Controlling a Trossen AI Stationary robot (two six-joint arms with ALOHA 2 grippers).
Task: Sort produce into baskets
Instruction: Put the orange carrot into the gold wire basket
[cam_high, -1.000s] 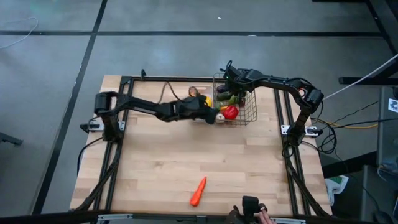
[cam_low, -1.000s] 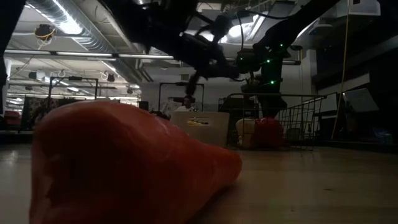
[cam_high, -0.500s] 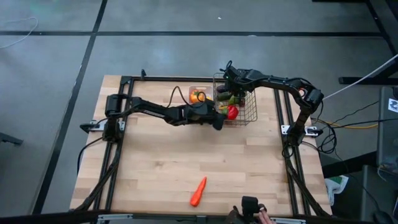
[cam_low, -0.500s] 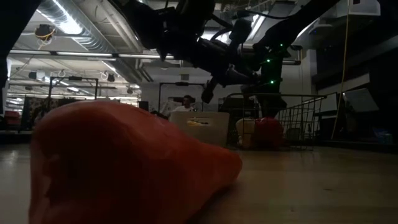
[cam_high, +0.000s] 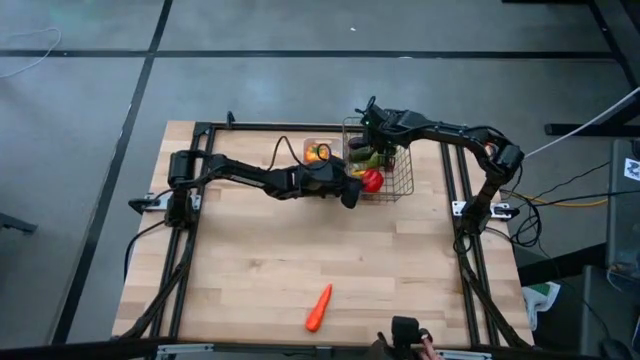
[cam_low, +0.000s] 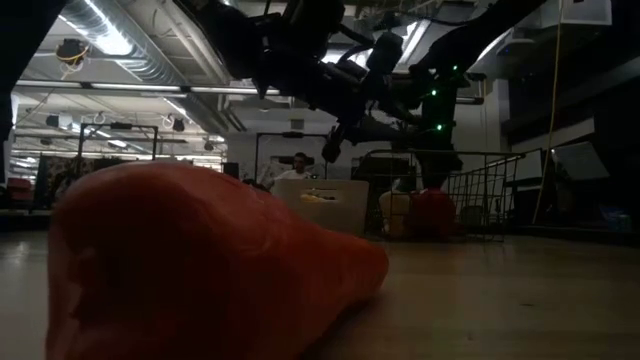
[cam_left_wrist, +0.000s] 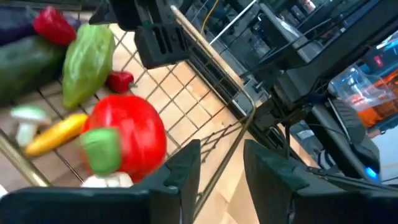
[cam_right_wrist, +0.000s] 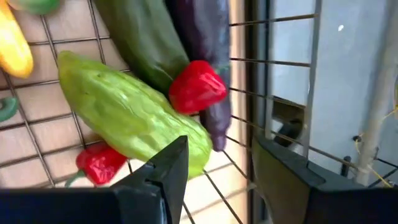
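From above, the left arm stretches across the tabletop (cam_high: 300, 260), its claw (cam_high: 352, 192) at the wire basket's (cam_high: 402, 178) near edge; the right claw (cam_high: 372, 128) hangs over the far rim. A carrot (cam_high: 318, 308) lies alone on wide bare wood. Left wrist: fingers (cam_left_wrist: 186, 174) narrowly parted, empty, above the red pepper (cam_left_wrist: 127, 134). Right wrist: claw (cam_right_wrist: 214, 168) part open, empty, over a green vegetable (cam_right_wrist: 130, 112).

Orange carrot (cam_high: 318, 308), red pepper (cam_high: 372, 180)

Grey floor (cam_high: 90, 100) with dark seams surrounds the wooden table (cam_high: 300, 260); beyond it, ceiling strip lights (cam_low: 105, 35) and ducts (cam_low: 160, 70).
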